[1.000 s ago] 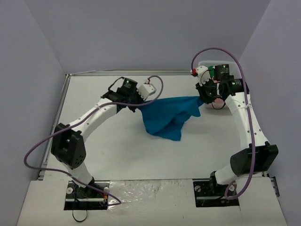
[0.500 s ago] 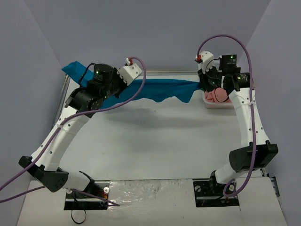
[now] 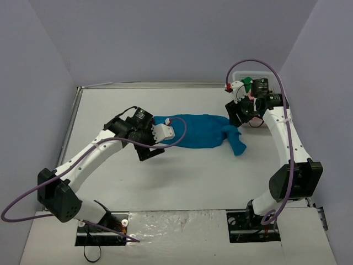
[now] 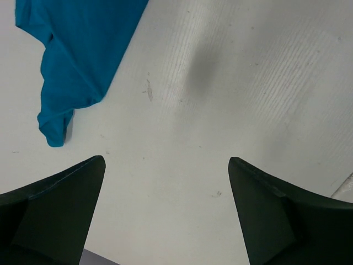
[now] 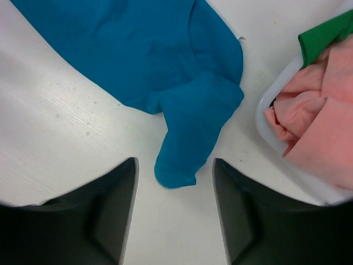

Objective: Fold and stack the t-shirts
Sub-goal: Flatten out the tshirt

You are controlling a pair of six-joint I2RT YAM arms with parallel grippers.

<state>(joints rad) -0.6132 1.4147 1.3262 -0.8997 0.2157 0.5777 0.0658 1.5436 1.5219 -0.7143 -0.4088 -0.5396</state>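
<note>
On the left, the left end effector (image 4: 165, 163) hangs above the bare white table (image 3: 182, 182), its two dark fingers spread wide apart with nothing between them. In its wrist view only the table surface lies below the gap, and the left edge of the shirt shows up and to the left of it.

The teal-blue t-shirt (image 3: 198, 131) lies on the table in the middle of the scene, stretched left to right between the two arms. It is loosely flattened, with a few soft folds. One sleeve sticks out toward the near right.

The right end effector (image 5: 172, 165) hovers over that sleeve with its fingers apart. The sleeve's end lies on the table under the gap and is not clamped.

At the far right, just beside the sleeve, stands a white basket (image 5: 263, 113). A pink t-shirt (image 5: 314, 138) is bundled inside, and a green t-shirt (image 5: 325, 33) shows at its far side.
</note>
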